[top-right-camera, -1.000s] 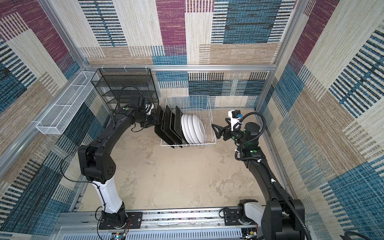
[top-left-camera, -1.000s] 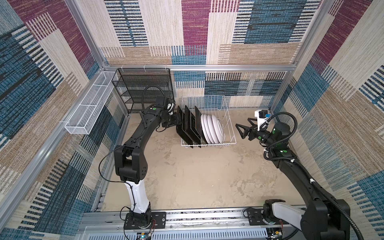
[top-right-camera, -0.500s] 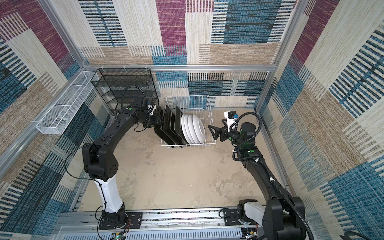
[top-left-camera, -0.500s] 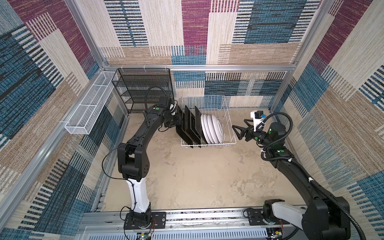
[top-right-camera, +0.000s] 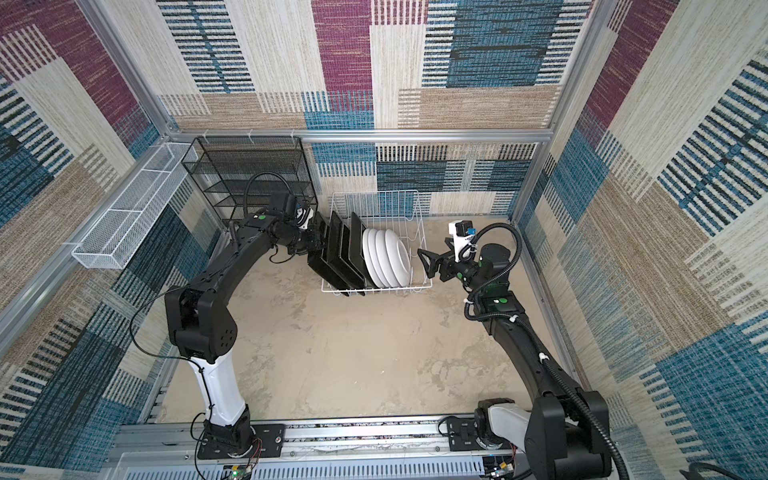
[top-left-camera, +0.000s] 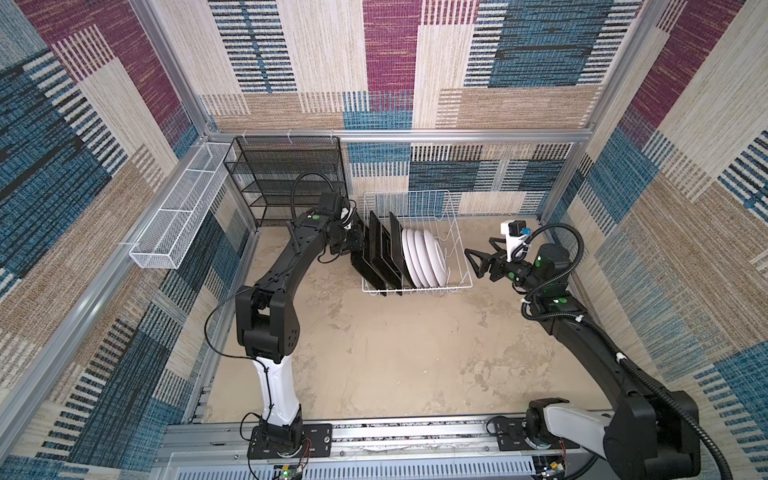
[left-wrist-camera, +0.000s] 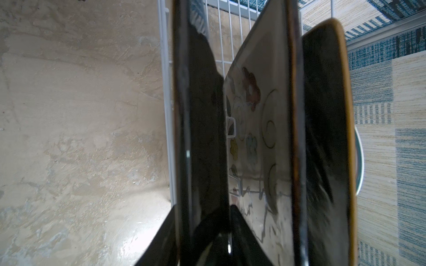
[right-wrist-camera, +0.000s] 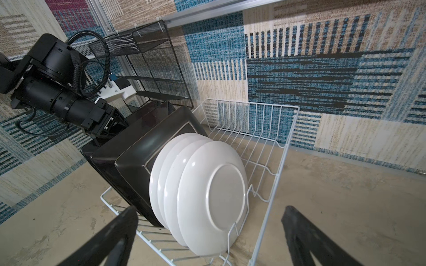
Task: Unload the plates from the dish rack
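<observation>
The white wire dish rack (top-left-camera: 417, 193) (top-right-camera: 387, 193) stands at the back of the floor. It holds three black-backed square plates (top-left-camera: 379, 253) on its left and several round white plates (top-left-camera: 424, 257) (right-wrist-camera: 214, 188) on its right. My left gripper (top-left-camera: 359, 245) (left-wrist-camera: 202, 207) straddles the leftmost square plate (left-wrist-camera: 200, 138), a finger on either side, closing on its edge. Behind that plate, a cream flowered face (left-wrist-camera: 258, 115) shows. My right gripper (top-left-camera: 478, 255) (right-wrist-camera: 209, 209) hangs open just right of the rack, facing the nearest round plate's back without touching it.
A black mesh shelf unit (top-left-camera: 286, 178) stands in the back left corner, close behind my left wrist. A long white mesh basket (top-left-camera: 174, 220) hangs on the left wall. Patterned walls close in on three sides, and a metal rail (top-left-camera: 374, 432) runs along the front.
My left gripper has closed in on the leftmost square plate, its jaws narrowing onto it. My right gripper has barely moved, still wide open.
</observation>
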Tool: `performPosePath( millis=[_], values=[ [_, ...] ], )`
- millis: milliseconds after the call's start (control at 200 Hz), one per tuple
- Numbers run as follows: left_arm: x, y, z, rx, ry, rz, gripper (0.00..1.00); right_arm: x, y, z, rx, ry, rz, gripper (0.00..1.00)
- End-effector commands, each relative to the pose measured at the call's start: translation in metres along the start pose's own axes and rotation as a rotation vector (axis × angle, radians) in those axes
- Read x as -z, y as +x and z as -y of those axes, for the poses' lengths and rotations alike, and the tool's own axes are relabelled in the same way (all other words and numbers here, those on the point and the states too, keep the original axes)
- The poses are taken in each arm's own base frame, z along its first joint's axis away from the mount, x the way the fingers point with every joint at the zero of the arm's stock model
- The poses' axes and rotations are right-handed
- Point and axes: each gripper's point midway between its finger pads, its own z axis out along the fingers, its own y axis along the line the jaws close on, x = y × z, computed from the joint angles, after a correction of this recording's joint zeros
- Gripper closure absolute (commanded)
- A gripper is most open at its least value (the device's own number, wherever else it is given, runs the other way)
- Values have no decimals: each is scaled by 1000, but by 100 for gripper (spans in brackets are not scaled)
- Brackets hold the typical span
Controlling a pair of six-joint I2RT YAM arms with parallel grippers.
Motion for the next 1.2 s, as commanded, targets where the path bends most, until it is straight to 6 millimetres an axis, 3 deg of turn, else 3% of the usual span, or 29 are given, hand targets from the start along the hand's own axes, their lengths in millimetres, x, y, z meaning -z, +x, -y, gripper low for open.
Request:
performPosePath(
  millis=[0,170,275,526,922,1197],
  values=[
    [-6,12,-17,35,-71,-39,66,-1,-8,4,17,26,24,0],
    [-10,16,-18,51,-60,-58,72,2,-10,5,25,44,30,0],
    [-13,16,-16,51,-48,-65,83,3,-13,7,28,57,35,0],
    [-12,15,-12,54,-30,-65,100,2,-15,11,21,74,42,0],
    [-17,21,2,65,60,-111,100,1,-16,11,14,73,42,0],
    [2,12,10,44,66,-62,100,-1,-15,12,12,75,41,0]
  ],
)
